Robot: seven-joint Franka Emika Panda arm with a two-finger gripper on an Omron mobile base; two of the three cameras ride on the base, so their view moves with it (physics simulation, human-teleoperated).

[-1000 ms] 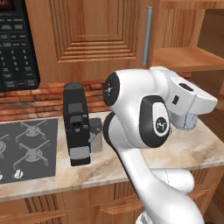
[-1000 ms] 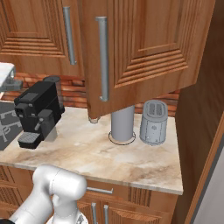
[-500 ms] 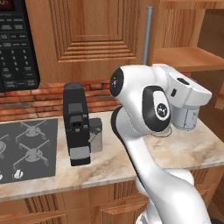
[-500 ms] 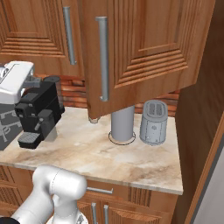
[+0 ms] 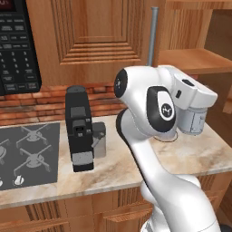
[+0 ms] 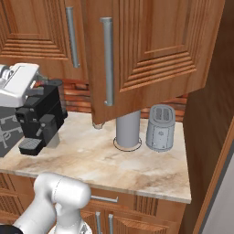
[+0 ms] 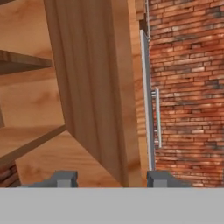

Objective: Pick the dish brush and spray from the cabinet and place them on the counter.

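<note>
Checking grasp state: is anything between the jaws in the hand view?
No: the gripper stands open with its two tips apart, and only the cabinet door's edge lies beyond them.

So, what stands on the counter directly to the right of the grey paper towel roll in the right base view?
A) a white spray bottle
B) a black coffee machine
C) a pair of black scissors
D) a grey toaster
D: a grey toaster stands on the counter just right of the paper towel roll; the coffee machine is far to the left.
</note>
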